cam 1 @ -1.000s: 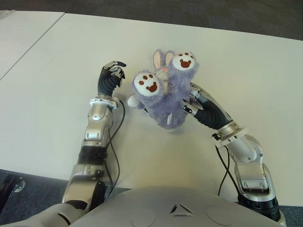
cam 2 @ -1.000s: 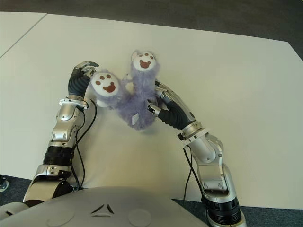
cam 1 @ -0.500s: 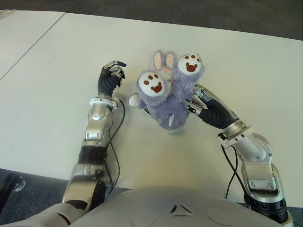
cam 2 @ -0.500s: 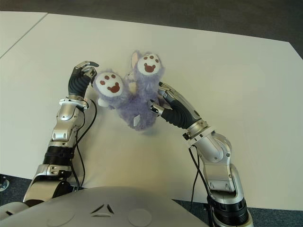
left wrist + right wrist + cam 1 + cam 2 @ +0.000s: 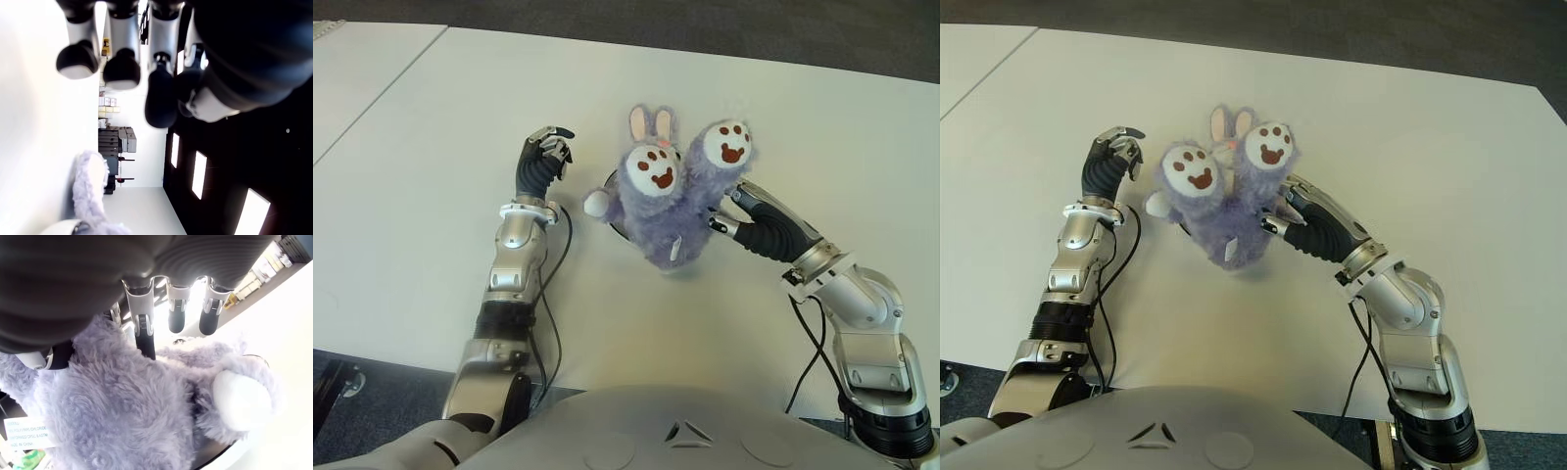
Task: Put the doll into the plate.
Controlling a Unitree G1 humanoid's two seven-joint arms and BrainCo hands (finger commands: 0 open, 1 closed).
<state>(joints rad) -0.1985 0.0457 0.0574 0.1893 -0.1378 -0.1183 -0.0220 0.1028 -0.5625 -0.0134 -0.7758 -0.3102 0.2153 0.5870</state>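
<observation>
A fluffy purple rabbit doll stands head-down, its two white soles with brown paw prints facing up and its pink-lined ears showing behind. My right hand is shut on the doll's body from the right; the right wrist view shows its fingers pressed into the fur. Only a dark curved rim of the plate peeks out under the doll's left side, and a piece of that rim shows below the white front paw. My left hand is upright left of the doll, fingers curled, holding nothing.
The white table spreads wide on all sides, with a seam toward the far left. Dark floor lies beyond the table's far edge. Black cables run along both forearms.
My right arm has swung to the right and carried the doll with it; the doll's feet shifted right and its ears came into fuller sight. The left hand has stayed put.
</observation>
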